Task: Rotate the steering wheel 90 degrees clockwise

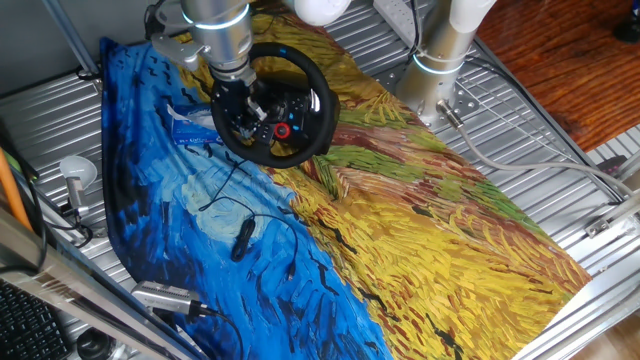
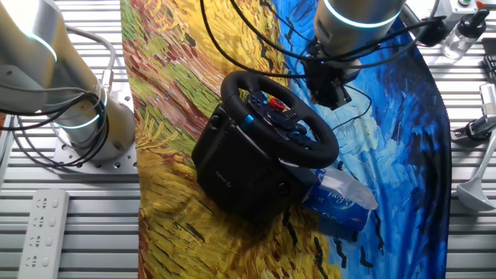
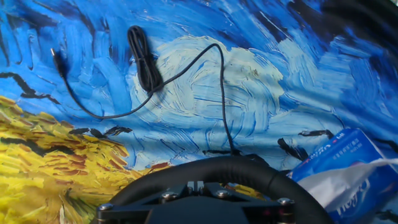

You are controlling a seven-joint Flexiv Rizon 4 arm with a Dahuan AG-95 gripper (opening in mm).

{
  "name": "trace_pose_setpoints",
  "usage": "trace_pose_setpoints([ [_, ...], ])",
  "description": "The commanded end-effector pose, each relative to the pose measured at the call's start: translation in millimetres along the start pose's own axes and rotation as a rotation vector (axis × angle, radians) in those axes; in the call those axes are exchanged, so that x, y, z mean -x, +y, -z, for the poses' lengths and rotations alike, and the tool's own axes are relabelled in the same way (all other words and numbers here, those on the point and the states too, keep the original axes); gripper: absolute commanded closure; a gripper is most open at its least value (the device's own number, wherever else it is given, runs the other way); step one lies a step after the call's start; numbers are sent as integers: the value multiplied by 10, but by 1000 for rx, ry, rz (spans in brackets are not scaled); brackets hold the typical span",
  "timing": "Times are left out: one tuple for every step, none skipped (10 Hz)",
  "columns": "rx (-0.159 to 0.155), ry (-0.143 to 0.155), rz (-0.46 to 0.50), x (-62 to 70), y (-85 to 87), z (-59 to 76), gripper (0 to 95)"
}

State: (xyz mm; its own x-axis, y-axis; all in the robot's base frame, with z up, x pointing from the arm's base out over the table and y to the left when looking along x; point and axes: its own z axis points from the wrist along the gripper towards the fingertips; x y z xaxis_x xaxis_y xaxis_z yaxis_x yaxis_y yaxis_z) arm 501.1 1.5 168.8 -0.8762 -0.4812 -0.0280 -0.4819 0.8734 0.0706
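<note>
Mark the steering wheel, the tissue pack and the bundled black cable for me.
steering wheel (image 2: 232,87): the other fixed view, on the upper left of the black rim.
tissue pack (image 2: 341,203): the other fixed view, on its blue wrapper beside the wheel base.
bundled black cable (image 3: 145,62): hand view, on the coiled bundle.

Steering wheel (image 3: 217,171) rim below, black cable (image 3: 146,62), probably tissue pack (image 3: 342,165).
</note>
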Motion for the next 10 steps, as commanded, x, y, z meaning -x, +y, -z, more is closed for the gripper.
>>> trace_pose_setpoints([
  [5,11,15,-4,6,2,950],
  [7,18,18,-2,8,1,950],
  [19,41,8,-2,8,1,950],
  [32,61,14,1,10,0,950],
  [51,93,41,7,17,-5,950],
  [81,152,48,13,24,-9,950],
  [109,256,53,22,33,-20,950],
  [116,312,60,24,35,-22,950],
  [138,349,69,24,34,-23,950],
  [153,364,82,24,34,-23,950],
])
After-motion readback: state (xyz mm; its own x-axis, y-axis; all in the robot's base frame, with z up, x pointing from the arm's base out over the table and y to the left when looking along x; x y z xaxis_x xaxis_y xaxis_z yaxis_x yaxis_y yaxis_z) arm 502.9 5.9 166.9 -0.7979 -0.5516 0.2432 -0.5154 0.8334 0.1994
